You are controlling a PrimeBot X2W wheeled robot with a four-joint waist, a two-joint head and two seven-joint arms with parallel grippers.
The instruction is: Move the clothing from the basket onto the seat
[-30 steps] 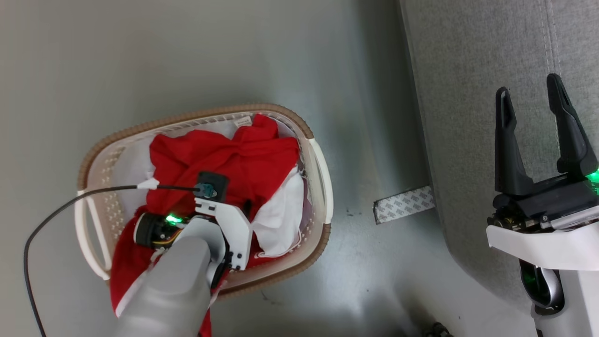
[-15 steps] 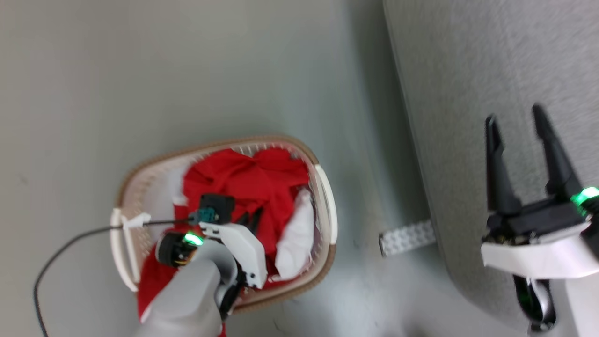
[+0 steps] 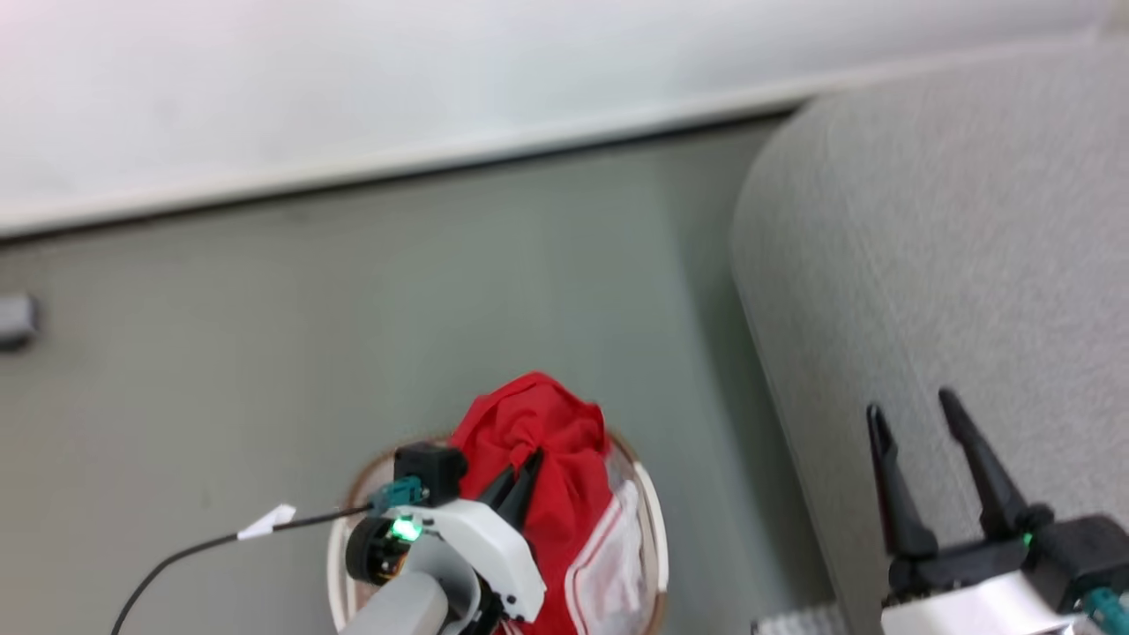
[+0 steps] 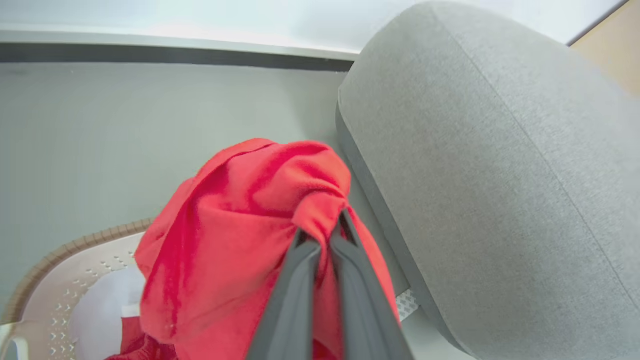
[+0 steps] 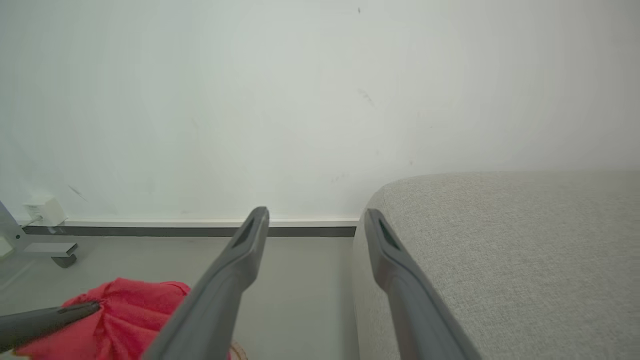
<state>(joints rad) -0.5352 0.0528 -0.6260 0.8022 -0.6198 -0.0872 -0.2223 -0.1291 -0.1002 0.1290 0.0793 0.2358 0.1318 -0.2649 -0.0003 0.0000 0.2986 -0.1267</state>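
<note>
We count one basket point(image 4: 65, 250), one sofa point(image 4: 500, 175); left claw point(image 4: 322, 227) pinches one red garment point(image 4: 225, 225), right claw point(image 3: 913, 414) gapes; grey floor point(image 3: 353, 309), white wall point(image 5: 250, 100).

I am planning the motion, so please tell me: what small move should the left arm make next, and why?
Probably carry the red garment sideways toward the seat. The left pincer is shut on it, the cloth hangs bunched over the basket, and the seat stands close beside it.
</note>
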